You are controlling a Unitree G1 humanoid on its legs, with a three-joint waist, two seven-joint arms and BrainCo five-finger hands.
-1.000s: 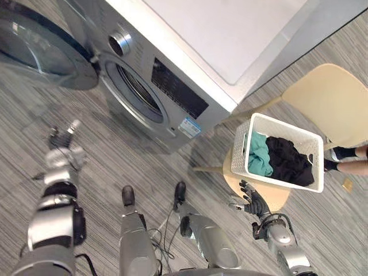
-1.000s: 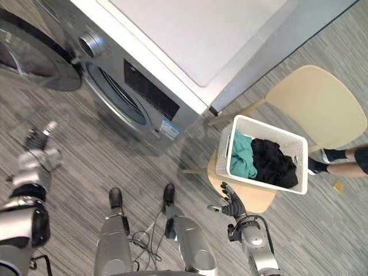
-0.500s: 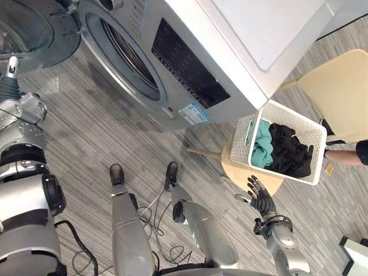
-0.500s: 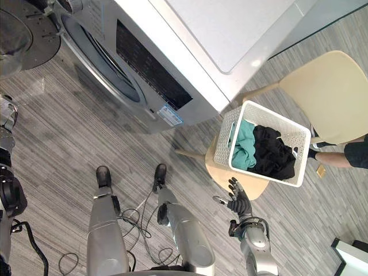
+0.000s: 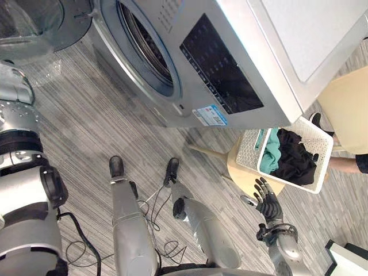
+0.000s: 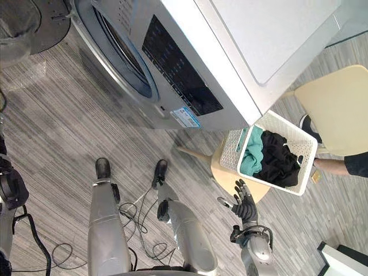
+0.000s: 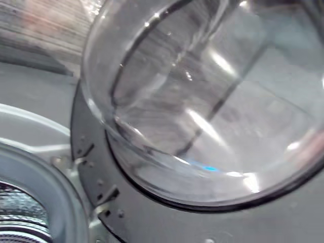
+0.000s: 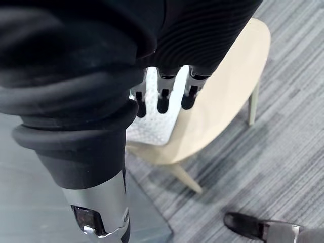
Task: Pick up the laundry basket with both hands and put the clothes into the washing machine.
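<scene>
Barely started: laundry basket point(image 5: 248, 150), clothes point(image 5: 290, 158) inside, is left untouched on the chair point(image 5: 345, 109) at 4 o'clock. Right hand point(image 5: 266, 200) is held at its 6 o'clock, fingers point(image 5: 264, 185) spread wide; left hand point(image 5: 12, 86) can't be told.

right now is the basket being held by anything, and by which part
No. The basket sits on the chair with nothing gripping it. The right hand is open, short of it, holding nothing.

Head camera is swinging, so the whole frame is shifting and the washing machine point(image 5: 230, 86) is looming larger. Left arm point(image 5: 23, 190) is stretching further out toward the open door point(image 7: 202, 101), whose glass is now coming up right ahead of the left hand.
</scene>
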